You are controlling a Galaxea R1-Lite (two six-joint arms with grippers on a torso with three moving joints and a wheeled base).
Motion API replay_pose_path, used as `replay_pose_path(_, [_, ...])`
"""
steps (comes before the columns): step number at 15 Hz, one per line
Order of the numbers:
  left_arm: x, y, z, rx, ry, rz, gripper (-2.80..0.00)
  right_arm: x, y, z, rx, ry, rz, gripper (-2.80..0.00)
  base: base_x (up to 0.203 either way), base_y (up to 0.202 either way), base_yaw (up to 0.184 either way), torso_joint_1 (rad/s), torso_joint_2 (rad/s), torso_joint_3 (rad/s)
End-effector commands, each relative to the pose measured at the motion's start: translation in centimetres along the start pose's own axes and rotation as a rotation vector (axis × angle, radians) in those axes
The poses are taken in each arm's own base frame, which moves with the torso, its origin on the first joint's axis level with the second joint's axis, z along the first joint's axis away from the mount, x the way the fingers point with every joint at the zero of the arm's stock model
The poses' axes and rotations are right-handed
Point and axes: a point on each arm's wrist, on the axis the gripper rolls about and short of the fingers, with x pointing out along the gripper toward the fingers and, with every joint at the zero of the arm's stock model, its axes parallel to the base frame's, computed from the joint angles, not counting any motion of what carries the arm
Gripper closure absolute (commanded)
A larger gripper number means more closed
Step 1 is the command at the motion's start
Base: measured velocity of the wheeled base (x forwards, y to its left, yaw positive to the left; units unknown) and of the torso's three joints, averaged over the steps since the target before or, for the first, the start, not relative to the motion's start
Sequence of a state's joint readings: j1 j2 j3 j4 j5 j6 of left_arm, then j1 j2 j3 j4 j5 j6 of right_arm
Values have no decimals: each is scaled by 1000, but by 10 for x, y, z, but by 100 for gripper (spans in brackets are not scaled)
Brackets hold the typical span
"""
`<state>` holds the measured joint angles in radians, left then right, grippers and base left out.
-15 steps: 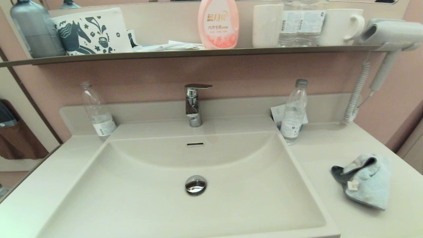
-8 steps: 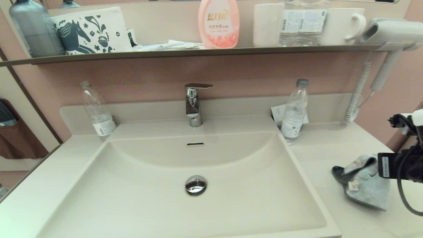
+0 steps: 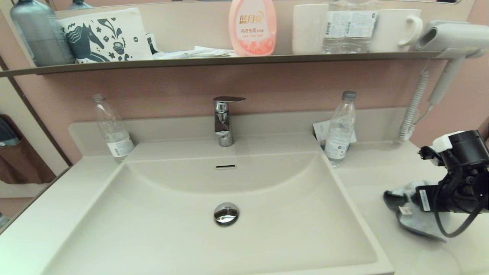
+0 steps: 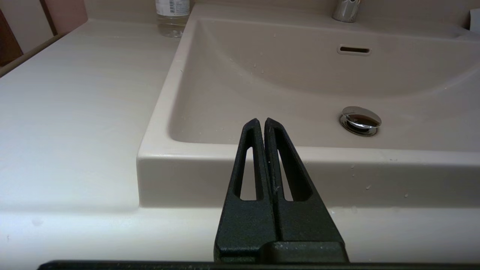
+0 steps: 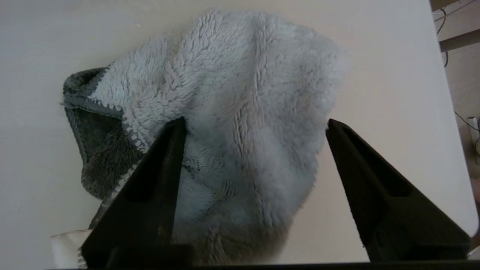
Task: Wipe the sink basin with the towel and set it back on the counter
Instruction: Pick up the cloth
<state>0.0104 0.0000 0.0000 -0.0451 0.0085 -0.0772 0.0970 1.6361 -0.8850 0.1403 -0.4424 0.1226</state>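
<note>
The light-blue towel (image 3: 408,218) lies crumpled on the counter (image 3: 376,177) to the right of the sink basin (image 3: 275,233), its dark grey side and white tag facing the basin. My right gripper (image 5: 255,123) hangs open just above the towel (image 5: 240,101). One of its fingers (image 5: 165,157) is over the cloth and the other is over bare counter at the cloth's edge. My left gripper (image 4: 260,120) is shut and empty, low in front of the basin's near rim (image 4: 262,157). The left gripper is out of the head view. The chrome drain plug (image 3: 226,213) sits mid-basin.
A chrome faucet (image 3: 223,122) stands behind the basin. Clear bottles stand at the back left (image 3: 112,130) and back right (image 3: 340,130). A hair dryer's coiled cord (image 3: 414,110) hangs at the far right. A shelf (image 3: 229,61) above holds several items.
My right arm came into the head view from the right and moved left and down until it covers the upper right part of the towel. The towel lies where it was.
</note>
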Motion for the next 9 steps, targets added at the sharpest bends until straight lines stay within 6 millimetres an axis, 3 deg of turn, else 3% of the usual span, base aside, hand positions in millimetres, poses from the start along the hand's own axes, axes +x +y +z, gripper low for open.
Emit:
replay_pose_path(1, [0,0,0,-1,1,1,0,16,7,-1,-15,35,-8,-280,0,0,0,0,0,0])
replay_pose_path(2, [0,0,0,-1,1,1,0,20,10,3,-3,5,-2,0,0,0,0,0,0,0])
replay_pose_path(6, [0,0,0,-1,1,1,0,18,11,9,19,-44,13,0,0,0,0,0,0,0])
replay_pose_path(9, [0,0,0,-1,1,1,0,2,4,9,49,-65,73,0,0,0,0,0,0,0])
